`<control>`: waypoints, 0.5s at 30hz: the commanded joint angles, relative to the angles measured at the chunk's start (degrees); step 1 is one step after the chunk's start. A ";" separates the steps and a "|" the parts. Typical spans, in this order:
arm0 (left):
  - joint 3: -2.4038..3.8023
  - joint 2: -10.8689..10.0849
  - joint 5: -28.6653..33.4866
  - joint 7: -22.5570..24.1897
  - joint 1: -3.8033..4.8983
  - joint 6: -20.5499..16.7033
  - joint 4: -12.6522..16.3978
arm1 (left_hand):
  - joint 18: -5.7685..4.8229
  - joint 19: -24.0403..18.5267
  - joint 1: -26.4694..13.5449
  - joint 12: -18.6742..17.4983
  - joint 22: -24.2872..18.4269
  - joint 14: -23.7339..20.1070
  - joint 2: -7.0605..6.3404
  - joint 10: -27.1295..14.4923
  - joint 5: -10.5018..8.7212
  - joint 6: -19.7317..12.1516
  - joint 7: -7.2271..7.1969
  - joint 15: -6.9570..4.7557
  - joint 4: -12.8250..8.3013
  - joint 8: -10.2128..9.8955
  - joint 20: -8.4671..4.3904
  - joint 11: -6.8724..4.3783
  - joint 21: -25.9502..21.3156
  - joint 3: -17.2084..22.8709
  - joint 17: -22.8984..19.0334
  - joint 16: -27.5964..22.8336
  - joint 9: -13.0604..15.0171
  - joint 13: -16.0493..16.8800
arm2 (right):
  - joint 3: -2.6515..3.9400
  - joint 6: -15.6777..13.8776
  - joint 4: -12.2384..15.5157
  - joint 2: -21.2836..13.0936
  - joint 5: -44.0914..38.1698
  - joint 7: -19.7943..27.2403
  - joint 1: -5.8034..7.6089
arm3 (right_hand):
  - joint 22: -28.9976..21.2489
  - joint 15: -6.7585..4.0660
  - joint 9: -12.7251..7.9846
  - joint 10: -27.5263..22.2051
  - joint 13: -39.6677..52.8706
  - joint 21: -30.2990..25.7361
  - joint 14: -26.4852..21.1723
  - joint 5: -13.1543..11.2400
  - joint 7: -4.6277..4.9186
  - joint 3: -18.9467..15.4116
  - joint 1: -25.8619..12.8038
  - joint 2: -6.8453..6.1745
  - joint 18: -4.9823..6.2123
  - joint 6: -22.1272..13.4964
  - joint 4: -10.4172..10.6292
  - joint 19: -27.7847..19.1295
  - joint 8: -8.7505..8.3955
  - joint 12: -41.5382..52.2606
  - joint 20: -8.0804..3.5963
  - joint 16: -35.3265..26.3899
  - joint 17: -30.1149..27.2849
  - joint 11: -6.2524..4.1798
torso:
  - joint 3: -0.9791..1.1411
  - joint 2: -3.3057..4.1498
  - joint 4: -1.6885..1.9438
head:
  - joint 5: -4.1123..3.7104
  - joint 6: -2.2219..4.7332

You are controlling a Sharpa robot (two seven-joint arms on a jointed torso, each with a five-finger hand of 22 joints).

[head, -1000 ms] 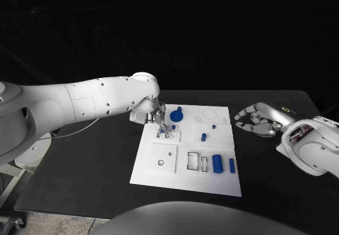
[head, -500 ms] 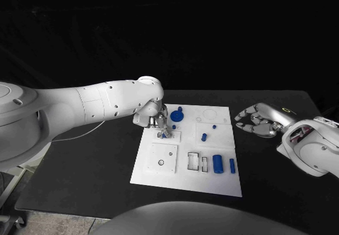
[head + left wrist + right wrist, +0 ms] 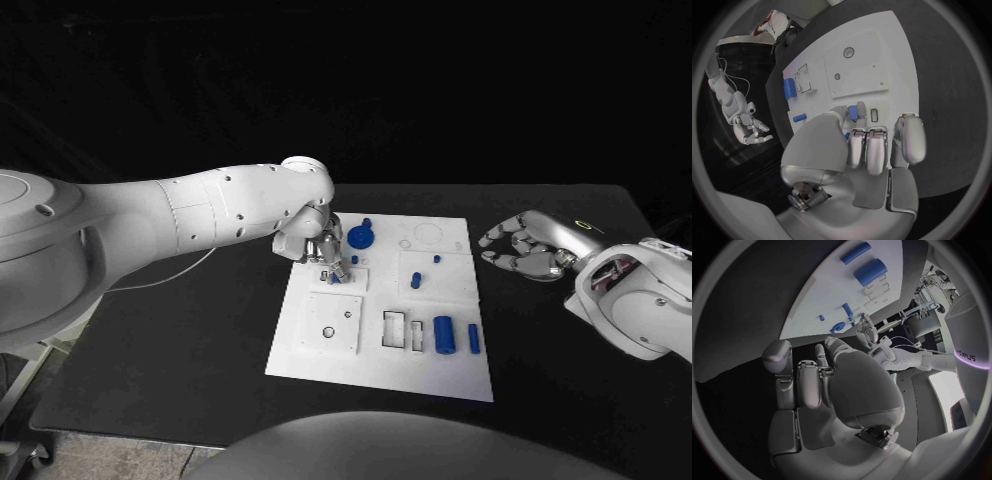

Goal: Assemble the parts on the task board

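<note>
The white task board (image 3: 378,345) lies mid-table. My left hand (image 3: 317,246) hovers over its far-left part and pinches a small blue part (image 3: 856,111) between thumb and a finger, just above a small slotted plate (image 3: 340,279). On the board lie a round blue piece (image 3: 361,237), short blue pegs (image 3: 415,281), a thick blue cylinder (image 3: 444,335) and a slim blue bar (image 3: 473,338). My right hand (image 3: 525,248) hangs off the board's right side, fingers loosely bent and apart, holding nothing.
A square plate with a small hole (image 3: 330,323) and rectangular slots (image 3: 394,329) take up the board's near part. Bare black table (image 3: 173,340) surrounds the board on both sides. The left arm (image 3: 173,220) spans the far-left table.
My left arm has swung in a little and the hand with the blue part has dropped slightly toward the slotted plate. The right hand has stayed put.
</note>
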 commanded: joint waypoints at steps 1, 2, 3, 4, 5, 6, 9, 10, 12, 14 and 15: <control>-0.06 0.19 0.12 -0.21 -0.19 -0.08 -0.09 | 0.87 -0.36 -0.47 -0.27 10.11 6.00 0.09 4.78 -0.41 -0.02 0.40 0.40 -0.03 -0.37 -0.09 0.56 -0.39 0.48 15.09 0.14 -0.12 14.18 | 0.01 0.68 -0.02 0.00 0.10 -0.26 -0.03 | -0.04 0.24 -0.09 3.01 11.95 -0.20 3.20 0.36 0.10 0.36 0.41 0.10 1.11 0.36 -0.02 -0.36 -0.34 -0.17 -0.09 -0.37 3.37 0.35 | 0.00 0.00 -0.01 | -0.03 0.01; -0.06 0.18 -0.06 -0.21 -0.20 -0.17 -0.10 | 0.87 -0.36 -0.47 -0.27 10.11 6.00 0.09 4.78 -0.41 -0.02 0.40 0.40 -0.03 -0.37 -0.09 0.56 -0.39 0.48 15.09 0.14 -0.12 14.18 | 0.01 0.73 -0.04 0.02 0.12 -0.27 -0.03 | -0.04 0.24 -0.09 3.01 11.95 -0.20 3.20 0.36 0.10 0.36 0.41 0.10 1.11 0.36 -0.02 -0.36 -0.34 -0.17 -0.09 -0.37 3.37 0.35 | 0.00 0.01 -0.01 | 0.00 0.01; -0.06 0.18 -0.27 -0.21 -0.20 -0.26 -0.11 | 0.88 -0.37 -0.56 -0.29 10.11 6.00 0.16 4.76 -0.42 -0.04 0.42 0.42 -0.05 -0.44 -0.07 0.58 -0.42 0.62 15.09 0.14 -0.15 14.16 | 0.01 0.77 -0.06 0.04 0.13 -0.27 -0.04 | -0.06 0.25 -0.10 2.98 11.92 -0.26 3.19 0.37 0.11 0.40 0.42 0.10 1.12 0.35 -0.04 -0.38 -0.35 -0.20 -0.09 -0.42 3.33 0.36 | 0.00 0.01 -0.01 | 0.02 0.01; -0.06 0.17 -0.47 -0.22 -0.21 -0.33 -0.12 | 0.88 -0.37 -0.57 -0.29 10.11 6.00 0.17 4.76 -0.42 -0.04 0.42 0.42 -0.05 -0.46 -0.07 0.58 -0.42 0.64 15.09 0.14 -0.15 14.16 | 0.00 0.81 -0.08 0.06 0.14 -0.28 -0.05 | -0.07 0.26 -0.10 2.96 11.90 -0.29 3.18 0.38 0.12 0.42 0.43 0.11 1.12 0.35 -0.05 -0.40 -0.35 -0.22 -0.08 -0.44 3.31 0.37 | 0.00 0.01 0.00 | 0.04 0.01; -0.06 0.16 -0.67 -0.23 -0.21 -0.35 -0.15 | 0.88 -0.37 -0.57 -0.29 10.11 6.00 0.17 4.76 -0.42 -0.04 0.42 0.42 -0.05 -0.46 -0.07 0.58 -0.42 0.64 15.09 0.14 -0.15 14.16 | 0.00 0.85 -0.09 0.07 0.16 -0.28 -0.06 | -0.07 0.26 -0.10 2.96 11.90 -0.29 3.18 0.38 0.12 0.42 0.43 0.11 1.12 0.35 -0.05 -0.40 -0.35 -0.22 -0.08 -0.44 3.31 0.37 | 0.01 0.00 0.00 | 0.07 0.01; -0.06 0.16 -0.86 -0.24 -0.22 -0.30 -0.19 | 0.88 -0.37 -0.64 -0.30 10.12 6.00 0.25 4.75 -0.44 -0.04 0.44 0.44 -0.08 -0.52 -0.05 0.60 -0.43 0.78 15.09 0.14 -0.18 14.16 | 0.00 0.89 -0.11 0.09 0.17 -0.28 -0.07 | -0.07 0.26 -0.10 2.96 11.90 -0.29 3.18 0.38 0.12 0.42 0.43 0.11 1.12 0.35 -0.05 -0.40 -0.35 -0.22 -0.08 -0.44 3.31 0.37 | 0.01 0.00 0.01 | 0.08 0.01; -0.06 0.15 -1.25 -0.29 -0.27 -0.04 -0.25 | 0.91 -0.50 -0.97 -0.40 10.09 6.00 0.47 4.63 -0.87 -0.10 0.55 0.52 -0.17 -0.79 0.03 0.68 -0.61 1.23 15.09 0.14 -0.29 14.08 | 0.00 0.96 -0.15 0.15 0.19 -0.25 -0.11 | -0.07 0.26 -0.10 2.96 11.90 -0.29 3.18 0.38 0.12 0.42 0.43 0.11 1.12 0.35 -0.05 -0.40 -0.35 -0.22 -0.08 -0.44 3.31 0.37 | -0.01 -0.01 0.00 | 0.12 0.01; -0.06 0.15 -1.40 -0.31 -0.31 0.02 -0.29 | 0.95 -0.61 -1.46 -0.49 10.07 6.00 0.59 4.53 -1.80 -0.14 0.66 0.61 -0.19 -1.08 0.12 0.79 -0.79 1.54 15.09 0.14 -0.42 14.01 | 0.00 0.99 -0.17 0.17 0.20 -0.24 -0.13 | -0.07 0.26 -0.10 2.96 11.90 -0.29 3.18 0.38 0.12 0.42 0.43 0.11 1.12 0.35 -0.05 -0.40 -0.35 -0.22 -0.08 -0.44 3.31 0.37 | -0.01 -0.01 -0.01 | 0.14 0.01; -0.07 0.15 -1.50 -0.30 -0.37 -0.07 -0.33 | 0.96 -0.63 -1.90 -0.53 10.08 6.00 0.70 4.49 -2.46 -0.08 0.73 0.68 -0.20 -1.29 0.20 0.87 -0.87 1.78 15.09 0.14 -0.52 13.98 | 0.00 1.03 -0.18 0.19 0.21 -0.23 -0.14 | -0.07 0.26 -0.10 2.96 11.90 -0.29 3.18 0.38 0.12 0.42 0.43 0.11 1.12 0.35 -0.05 -0.40 -0.35 -0.22 -0.08 -0.44 3.31 0.37 | -0.01 -0.02 0.01 | 0.15 0.01; -0.07 0.14 -1.57 -0.29 -0.45 -0.16 -0.45 | 0.97 -0.65 -2.05 -0.54 10.08 6.00 0.78 4.48 -2.62 -0.05 0.74 0.70 -0.20 -1.36 0.22 0.89 -0.91 1.89 15.09 0.14 -0.55 13.98 | 0.00 1.11 -0.20 0.21 0.26 -0.22 -0.16 | -0.07 0.26 -0.10 2.96 11.90 -0.29 3.18 0.38 0.12 0.42 0.43 0.11 1.12 0.35 -0.05 -0.40 -0.35 -0.22 -0.08 -0.44 3.31 0.37 | -0.01 -0.01 0.00 | 0.19 0.01; -0.07 0.14 -1.60 -0.28 -0.48 -0.22 -0.54 | 0.97 -0.65 -2.06 -0.54 10.08 6.00 0.78 4.48 -2.63 -0.05 0.74 0.71 -0.20 -1.36 0.22 0.89 -0.91 1.89 15.09 0.14 -0.55 13.98 | 0.00 1.15 -0.21 0.22 0.29 -0.22 -0.16 | -0.07 0.26 -0.10 2.96 11.90 -0.29 3.18 0.38 0.12 0.42 0.43 0.11 1.12 0.35 -0.05 -0.40 -0.35 -0.22 -0.08 -0.44 3.31 0.37 | -0.01 0.00 -0.02 | 0.22 0.01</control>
